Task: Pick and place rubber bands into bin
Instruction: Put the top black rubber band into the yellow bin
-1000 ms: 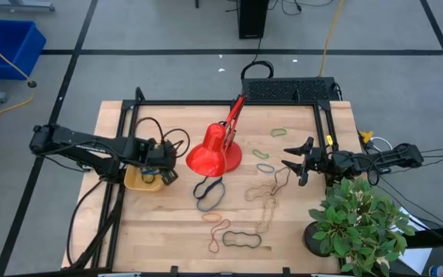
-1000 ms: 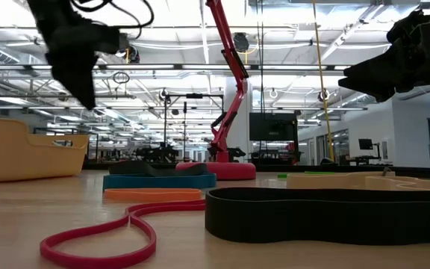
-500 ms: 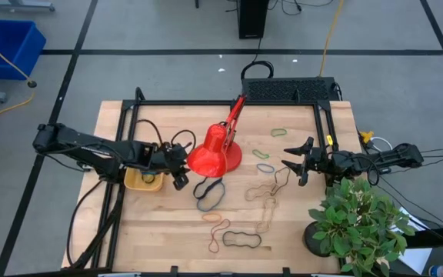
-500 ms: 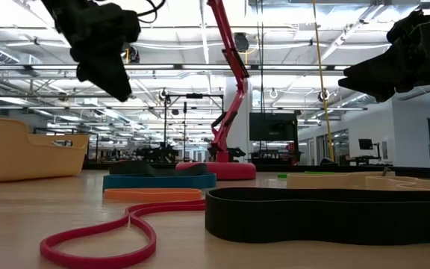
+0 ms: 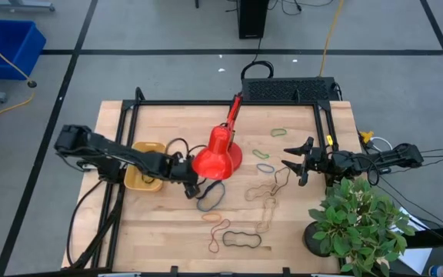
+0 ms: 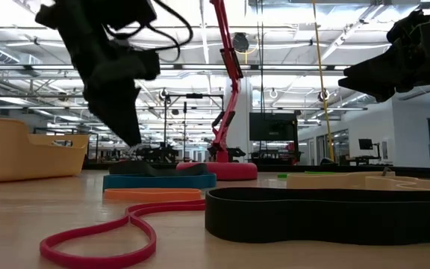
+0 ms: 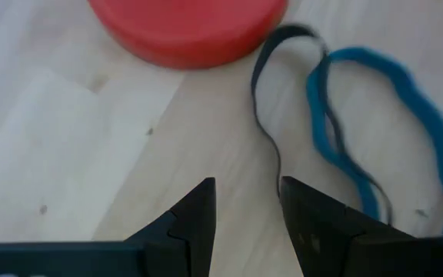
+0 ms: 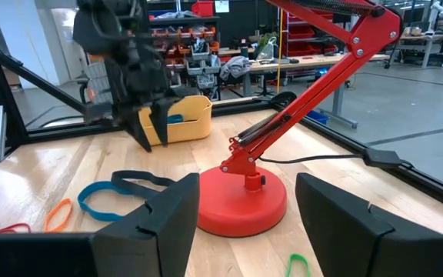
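Note:
The yellow bin [image 5: 143, 177] stands at the table's left; it also shows in the low view [image 6: 21, 149]. My left gripper [image 5: 192, 189] is open and empty, just right of the bin, pointing down at the near end of a black band [image 7: 271, 115] and a blue band [image 7: 360, 131] that lie together on the wood [image 5: 210, 194] by the red lamp. Its fingertips [image 7: 248, 204] stand just beside the black band, apart from it. Several more bands lie flat on the table: green [image 5: 278, 132], tan [image 5: 266, 201], orange [image 5: 212, 218], black [image 5: 241, 240]. My right gripper [image 5: 294, 163] waits open and empty at the right.
A red desk lamp [image 5: 215, 158] stands mid-table, its base right beside the black and blue bands, its arm slanting to the far side. A potted plant [image 5: 360, 223] fills the near right corner. A black frame runs along the table's left and far edges. A blue crate [image 5: 6, 46] sits on the floor.
My left gripper has gone from above the bin toward the table's right edge and down, to just above the black and blue bands by the lamp.

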Controlling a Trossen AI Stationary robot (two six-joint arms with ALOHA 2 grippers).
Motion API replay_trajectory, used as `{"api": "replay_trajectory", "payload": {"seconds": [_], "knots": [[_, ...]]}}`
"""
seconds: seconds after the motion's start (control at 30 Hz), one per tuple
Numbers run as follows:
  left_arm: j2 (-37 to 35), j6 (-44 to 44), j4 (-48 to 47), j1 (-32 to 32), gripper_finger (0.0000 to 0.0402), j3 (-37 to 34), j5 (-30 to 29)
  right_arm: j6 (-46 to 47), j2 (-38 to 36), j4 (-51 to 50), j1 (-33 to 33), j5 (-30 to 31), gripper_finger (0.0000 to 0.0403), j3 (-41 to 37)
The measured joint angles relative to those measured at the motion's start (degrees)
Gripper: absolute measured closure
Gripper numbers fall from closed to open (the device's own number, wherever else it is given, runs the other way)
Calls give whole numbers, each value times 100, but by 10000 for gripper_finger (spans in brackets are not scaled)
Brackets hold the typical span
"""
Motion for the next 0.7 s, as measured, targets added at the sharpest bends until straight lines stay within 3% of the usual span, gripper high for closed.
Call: {"api": "replay_trajectory", "payload": {"seconds": [0.3,0.7], "knots": [[694,-66,687,0,247,0,351,0,0,-4,0,-2,193,0],[1079,4,706,-2,248,4,329,0,0,-7,0,-2,193,0]]}}
